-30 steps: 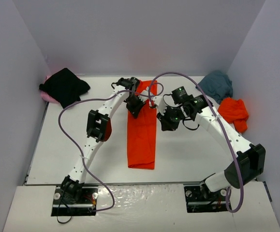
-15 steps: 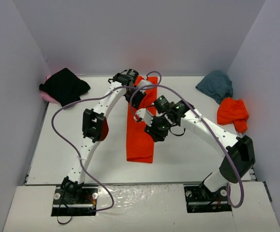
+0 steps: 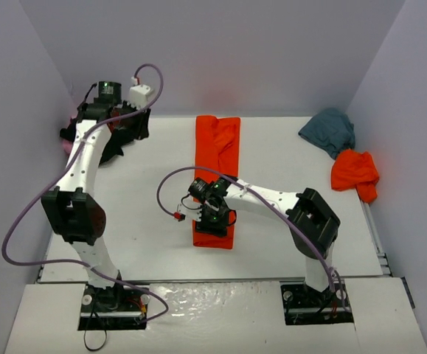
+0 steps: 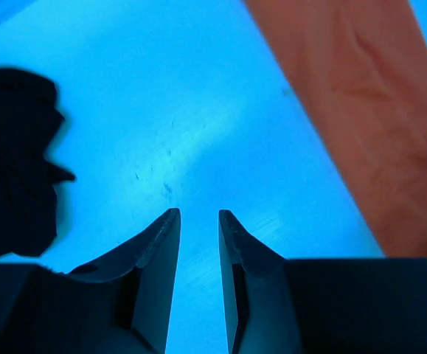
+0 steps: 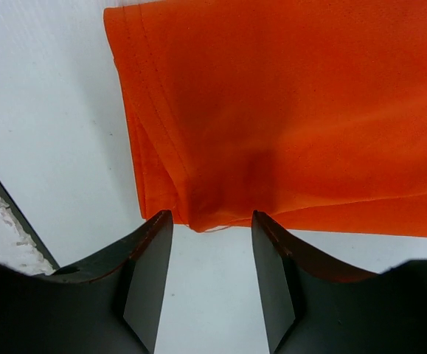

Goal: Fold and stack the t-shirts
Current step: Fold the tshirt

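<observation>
Both arms have just let go of the long orange-red t-shirt (image 3: 217, 147), which lies as a narrow folded strip down the middle of the table (image 3: 132, 199). A second ago the left gripper was at its far part and the right one apart from it, by its right edge. Now the left gripper (image 4: 197, 215) has swung to the far-left corner beside the black t-shirt (image 4: 10, 162), jaws narrowly parted around nothing. The right gripper (image 5: 212, 217) has dropped to the strip's near hem, jaws about half apart, with the cloth edge just ahead of the tips and not gripped. You can take the lengthwise fold as likely finished, with the crosswise fold next. The teal-grey t-shirt (image 3: 330, 129) and second orange-red t-shirt (image 3: 355, 173) lie crumpled at the right. No brand, label or writing is readable.
</observation>
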`<action>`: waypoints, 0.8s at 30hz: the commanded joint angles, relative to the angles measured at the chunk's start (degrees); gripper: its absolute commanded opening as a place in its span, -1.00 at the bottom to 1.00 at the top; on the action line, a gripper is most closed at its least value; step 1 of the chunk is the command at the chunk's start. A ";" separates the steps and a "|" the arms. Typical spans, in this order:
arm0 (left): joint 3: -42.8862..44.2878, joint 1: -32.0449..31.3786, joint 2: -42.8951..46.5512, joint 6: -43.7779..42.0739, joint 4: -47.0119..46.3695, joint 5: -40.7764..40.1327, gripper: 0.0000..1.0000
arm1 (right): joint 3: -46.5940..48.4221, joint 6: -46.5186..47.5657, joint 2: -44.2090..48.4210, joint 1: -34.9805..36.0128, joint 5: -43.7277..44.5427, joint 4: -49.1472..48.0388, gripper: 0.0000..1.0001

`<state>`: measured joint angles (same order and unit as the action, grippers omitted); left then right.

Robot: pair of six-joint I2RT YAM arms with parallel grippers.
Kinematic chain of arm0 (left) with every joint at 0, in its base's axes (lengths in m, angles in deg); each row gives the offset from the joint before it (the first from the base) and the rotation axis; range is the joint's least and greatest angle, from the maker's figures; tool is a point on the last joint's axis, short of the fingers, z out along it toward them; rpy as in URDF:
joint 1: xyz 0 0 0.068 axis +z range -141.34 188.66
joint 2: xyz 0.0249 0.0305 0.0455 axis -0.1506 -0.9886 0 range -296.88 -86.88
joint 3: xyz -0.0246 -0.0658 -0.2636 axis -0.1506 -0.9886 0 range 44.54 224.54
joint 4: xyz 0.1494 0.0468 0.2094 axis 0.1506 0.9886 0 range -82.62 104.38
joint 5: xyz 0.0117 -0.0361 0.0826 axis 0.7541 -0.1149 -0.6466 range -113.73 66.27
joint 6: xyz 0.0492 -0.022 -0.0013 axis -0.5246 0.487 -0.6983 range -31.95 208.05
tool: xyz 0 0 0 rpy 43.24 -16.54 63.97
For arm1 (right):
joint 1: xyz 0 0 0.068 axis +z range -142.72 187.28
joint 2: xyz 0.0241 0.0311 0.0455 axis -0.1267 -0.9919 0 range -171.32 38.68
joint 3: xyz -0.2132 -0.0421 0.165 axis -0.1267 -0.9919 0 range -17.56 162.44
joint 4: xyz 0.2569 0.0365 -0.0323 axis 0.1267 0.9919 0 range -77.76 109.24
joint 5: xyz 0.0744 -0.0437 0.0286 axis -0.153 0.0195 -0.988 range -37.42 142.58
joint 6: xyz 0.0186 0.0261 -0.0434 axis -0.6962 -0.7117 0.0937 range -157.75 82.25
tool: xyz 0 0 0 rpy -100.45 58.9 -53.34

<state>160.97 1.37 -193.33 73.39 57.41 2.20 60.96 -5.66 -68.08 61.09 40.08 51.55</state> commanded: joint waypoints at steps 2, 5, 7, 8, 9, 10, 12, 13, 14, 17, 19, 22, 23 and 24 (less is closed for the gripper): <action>-12.25 2.04 4.64 -0.90 -6.49 3.46 -0.51 | 3.49 -1.58 -2.35 2.33 2.43 0.96 -0.13; -18.81 2.59 6.70 -1.05 -8.90 4.43 -0.53 | 3.64 -1.73 -3.68 4.23 3.64 1.28 -0.07; -20.88 2.67 8.05 -1.38 -10.95 4.13 -0.53 | 3.72 -1.88 -4.63 4.70 3.62 1.33 -0.06; -21.76 2.75 8.35 -1.61 -11.28 4.14 -0.53 | 3.66 -1.94 -4.99 4.90 3.23 1.40 -0.06; -22.55 2.83 8.58 -1.65 -11.59 4.18 -0.53 | 3.66 -1.94 -5.41 5.16 2.56 1.43 -0.06; -23.34 2.90 8.80 -1.69 -11.89 4.21 -0.53 | 3.66 -1.94 -5.82 5.43 1.88 1.47 -0.07; -24.07 3.31 9.16 -1.52 -12.18 4.55 -0.53 | 3.97 -1.97 -6.60 6.55 1.40 1.93 -0.06; -24.27 3.38 9.12 -1.56 -12.13 4.65 -0.53 | 4.21 -2.01 -6.78 7.09 1.39 2.04 -0.06; -24.32 3.43 9.05 -1.60 -11.98 4.65 -0.53 | 4.36 -2.13 -6.90 7.57 1.32 2.12 -0.07; -24.58 3.52 8.72 -1.61 -11.81 4.92 -0.53 | 4.19 -2.11 -7.06 7.89 1.07 2.18 -0.06; -24.52 3.57 8.53 -1.46 -11.96 5.13 -0.53 | 4.10 -2.11 -7.41 7.93 0.06 2.19 -0.06; -24.29 3.58 8.25 -1.14 -12.13 5.48 -0.53 | 4.58 -2.17 -8.51 8.04 -0.39 2.09 -0.06; -24.24 3.60 8.19 -1.05 -12.17 5.66 -0.53 | 4.86 -2.21 -9.03 8.11 -0.59 2.10 -0.06; -24.24 3.60 8.19 -0.96 -12.21 5.80 -0.53 | 5.10 -2.26 -9.49 8.24 -0.92 2.15 -0.06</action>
<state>134.90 4.59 -188.11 72.42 47.55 6.20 63.49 -7.56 -76.34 68.57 41.24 51.66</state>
